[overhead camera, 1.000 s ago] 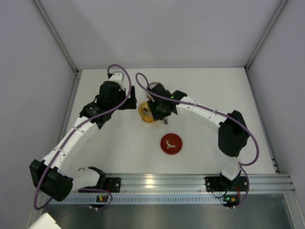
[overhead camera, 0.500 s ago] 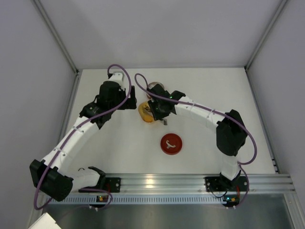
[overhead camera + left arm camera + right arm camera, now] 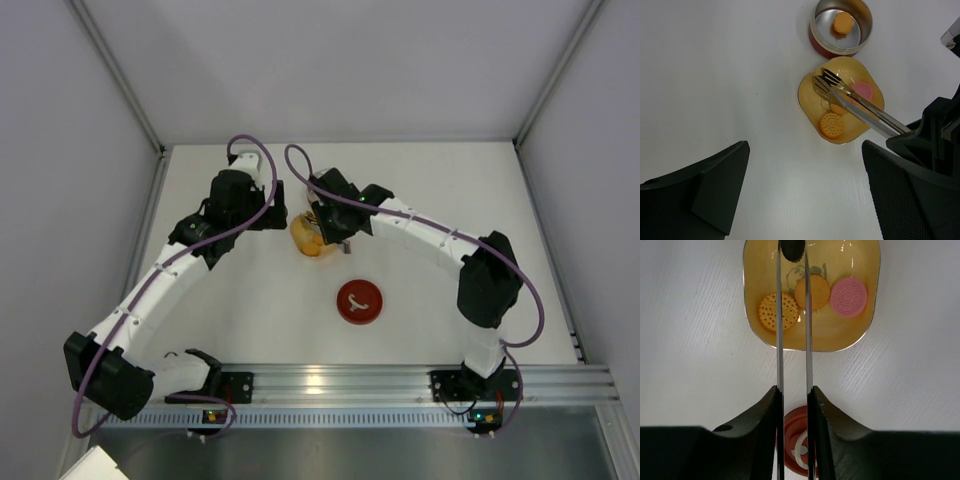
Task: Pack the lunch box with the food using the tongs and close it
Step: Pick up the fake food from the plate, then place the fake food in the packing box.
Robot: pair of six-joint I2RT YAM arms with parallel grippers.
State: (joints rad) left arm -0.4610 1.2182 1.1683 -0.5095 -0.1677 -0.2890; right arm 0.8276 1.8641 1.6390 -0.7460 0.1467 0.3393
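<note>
The lunch box (image 3: 841, 46), a red tin with a shiny inside, stands beyond the yellow dish (image 3: 860, 131) and holds one orange piece (image 3: 843, 22). Its red lid (image 3: 359, 302) lies apart, nearer the arm bases. On the dish lie the food pieces: a dotted orange one (image 3: 778, 311), a plain orange one (image 3: 816, 292) and a pink one (image 3: 848, 296). My right gripper (image 3: 793, 390) is shut on the tongs (image 3: 779, 340), whose tips hang over the dish with something dark and round seen between them. My left gripper (image 3: 805, 190) is open over bare table beside the dish.
The right wrist covers the tin in the top view. White walls (image 3: 560, 80) enclose the table at the back and sides. A metal rail (image 3: 400, 380) runs along the near edge.
The right gripper has squeezed the tongs' arms closer together. Its wrist has shifted slightly toward the back and now covers the tin from above. The left arm has stayed put.
</note>
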